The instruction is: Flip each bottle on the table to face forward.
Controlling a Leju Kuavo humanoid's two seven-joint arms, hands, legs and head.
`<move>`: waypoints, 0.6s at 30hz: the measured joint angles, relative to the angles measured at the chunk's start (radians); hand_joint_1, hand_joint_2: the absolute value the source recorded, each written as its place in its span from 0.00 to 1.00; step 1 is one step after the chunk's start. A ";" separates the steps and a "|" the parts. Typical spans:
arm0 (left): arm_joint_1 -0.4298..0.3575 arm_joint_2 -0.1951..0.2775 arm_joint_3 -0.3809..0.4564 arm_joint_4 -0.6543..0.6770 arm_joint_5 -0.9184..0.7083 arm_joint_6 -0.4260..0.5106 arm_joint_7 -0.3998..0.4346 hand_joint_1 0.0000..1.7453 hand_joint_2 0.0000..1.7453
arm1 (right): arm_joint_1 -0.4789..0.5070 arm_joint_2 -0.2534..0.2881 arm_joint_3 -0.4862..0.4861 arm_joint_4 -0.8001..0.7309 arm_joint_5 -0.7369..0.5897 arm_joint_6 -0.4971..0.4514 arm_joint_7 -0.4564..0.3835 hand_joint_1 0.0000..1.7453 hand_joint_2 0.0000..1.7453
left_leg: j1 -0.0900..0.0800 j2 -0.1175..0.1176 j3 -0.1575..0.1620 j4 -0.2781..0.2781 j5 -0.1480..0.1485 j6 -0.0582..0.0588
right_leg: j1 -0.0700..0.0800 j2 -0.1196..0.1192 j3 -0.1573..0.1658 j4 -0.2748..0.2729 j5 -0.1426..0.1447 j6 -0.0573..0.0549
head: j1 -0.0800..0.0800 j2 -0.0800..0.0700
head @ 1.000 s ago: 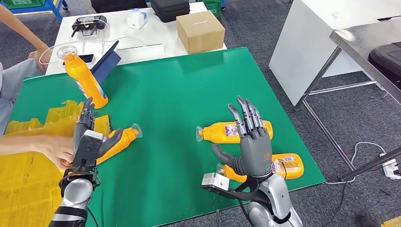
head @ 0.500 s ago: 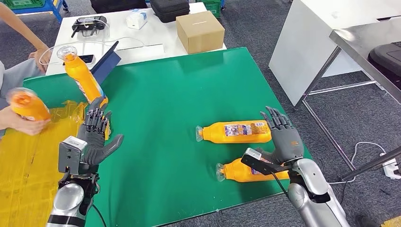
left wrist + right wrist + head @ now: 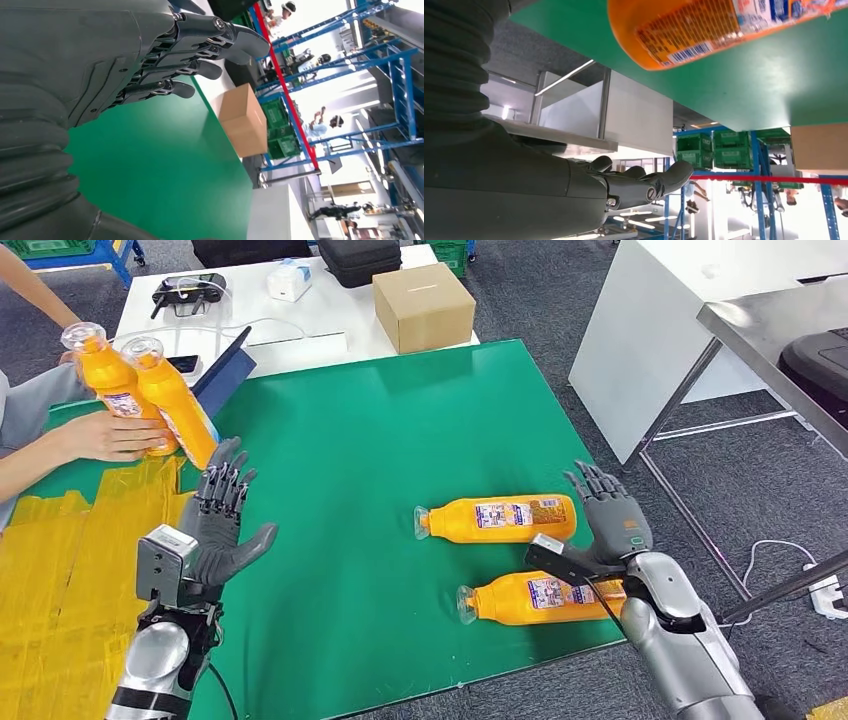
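Observation:
Two orange bottles lie on their sides on the green mat point(image 3: 380, 440), caps pointing left: one point(image 3: 497, 518) farther back and one point(image 3: 540, 597) near the front edge. My right hand point(image 3: 610, 520) is raised with fingers spread just right of the farther bottle's base, holding nothing; that bottle's base point(image 3: 724, 30) shows in the right wrist view. My left hand point(image 3: 222, 520) is lifted above the mat's left side, fingers spread and empty. At the back left an orange bottle point(image 3: 175, 405) stands upright, and a person's hand point(image 3: 105, 435) holds another bottle point(image 3: 105, 385) upright beside it.
A cardboard box point(image 3: 423, 306) sits on the white table point(image 3: 330, 310) behind the mat, with a dark tablet stand point(image 3: 222, 372), cables and small devices. Yellow sheeting point(image 3: 60, 570) covers the left. A metal table point(image 3: 770, 340) stands at the right.
The person has carried a bottle from the left edge and set it upright beside the standing one. My left hand rose slightly. My right hand moved down and to the right, beside the far bottle.

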 joint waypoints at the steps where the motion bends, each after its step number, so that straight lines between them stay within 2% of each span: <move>1: -0.003 -0.002 -0.004 0.002 0.003 -0.002 0.000 0.00 1.00 | -0.019 0.004 0.006 0.020 0.004 0.000 0.000 0.00 1.00 | 0.000 0.000 0.000 0.000 0.000 0.000 | 0.000 0.000 0.000 0.000 0.000 0.000 | 0.000 0.000; 8: -0.037 -0.013 -0.035 0.031 0.029 -0.019 -0.003 0.00 1.00 | -0.171 0.049 0.054 0.174 0.013 0.015 -0.002 0.00 1.00 | 0.000 0.000 0.000 0.000 0.003 0.002 | 0.000 0.000 0.000 0.000 0.001 0.001 | 0.000 0.000; 18: -0.057 -0.018 -0.057 0.038 0.049 -0.021 -0.015 0.00 1.00 | -0.285 0.099 0.114 0.331 0.005 0.053 -0.018 0.00 1.00 | 0.000 0.000 0.000 0.000 0.002 0.002 | 0.000 0.000 0.000 0.000 0.001 0.001 | 0.000 0.000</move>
